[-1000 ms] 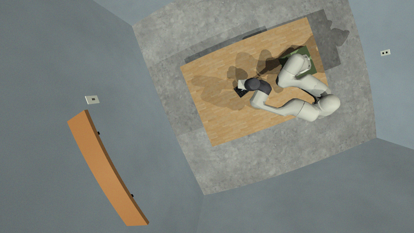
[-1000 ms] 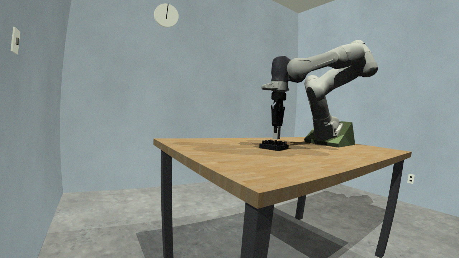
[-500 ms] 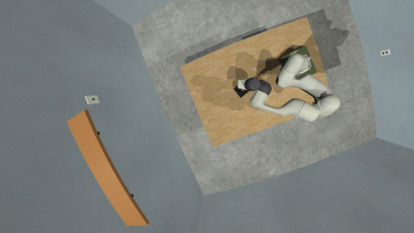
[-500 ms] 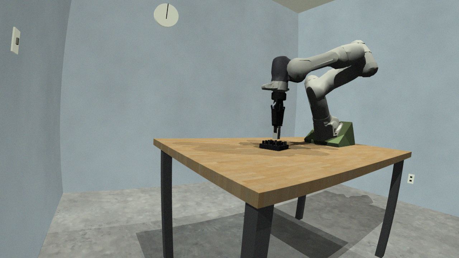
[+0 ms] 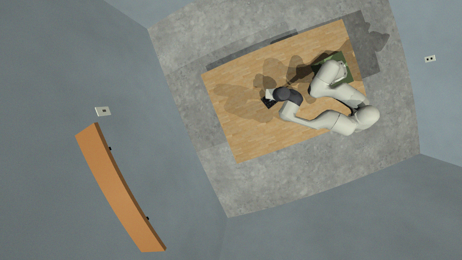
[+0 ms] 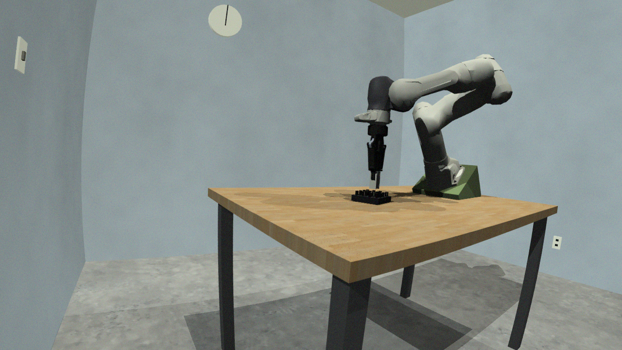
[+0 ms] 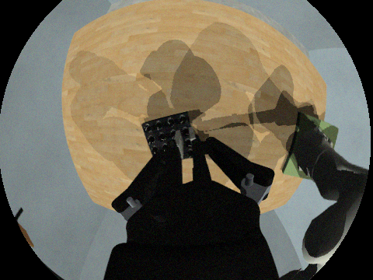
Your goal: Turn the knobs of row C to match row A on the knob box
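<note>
The black knob box point(image 5: 267, 103) point(image 6: 370, 200) point(image 7: 155, 131) stands on the wooden table, its knobs upward. My gripper point(image 6: 374, 187) point(image 7: 186, 134) points down over the box, fingertips at about knob-top height in the exterior view. Its fingers stand a small gap apart. In the wrist view one dark knob point(image 7: 186, 131) shows in or just beyond that gap; I see no grip on it. The fingers hide some neighbouring knobs. In the top view the arm covers part of the box. Names, marks and white lines are too small and dark to read, so I cannot tell which knob this is.
The table point(image 5: 245, 142) point(image 6: 304, 221) point(image 7: 116, 43) carries the box and the arm's green base point(image 5: 348, 76) point(image 6: 472, 183) point(image 7: 330, 134). Neighbouring knobs stand close around the fingertips. Shadows of the arm fall across the table and the box.
</note>
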